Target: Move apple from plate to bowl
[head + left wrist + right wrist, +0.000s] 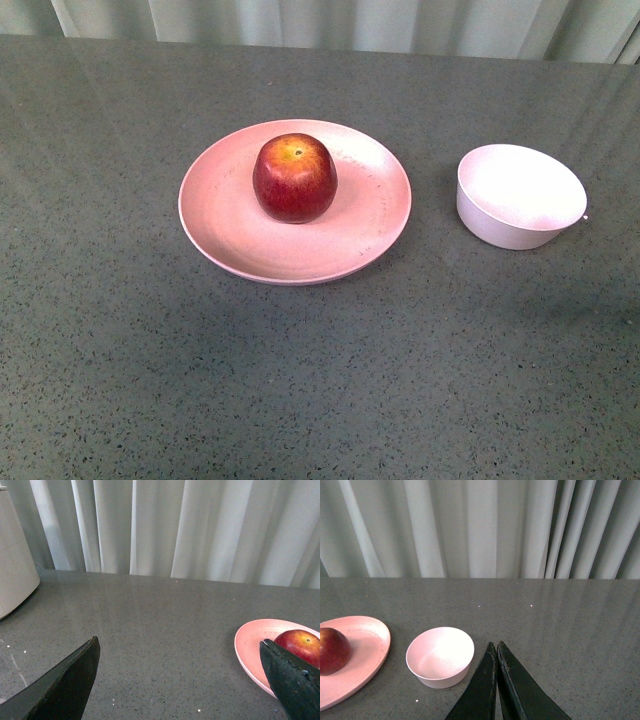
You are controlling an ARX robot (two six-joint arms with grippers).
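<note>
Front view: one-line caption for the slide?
Dark-red apple sits on the pink plate; the empty white bowl stands apart to its right on the grey table.

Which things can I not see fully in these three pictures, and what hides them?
Left wrist view: the apple and the plate are partly behind a finger of the left gripper and cut off by the picture's edge.
Left wrist view: a pale object is cut off by the edge; what it is cannot be told.
Right wrist view: the edge cuts off the apple and the plate.
Front view: neither arm shows.
</note>
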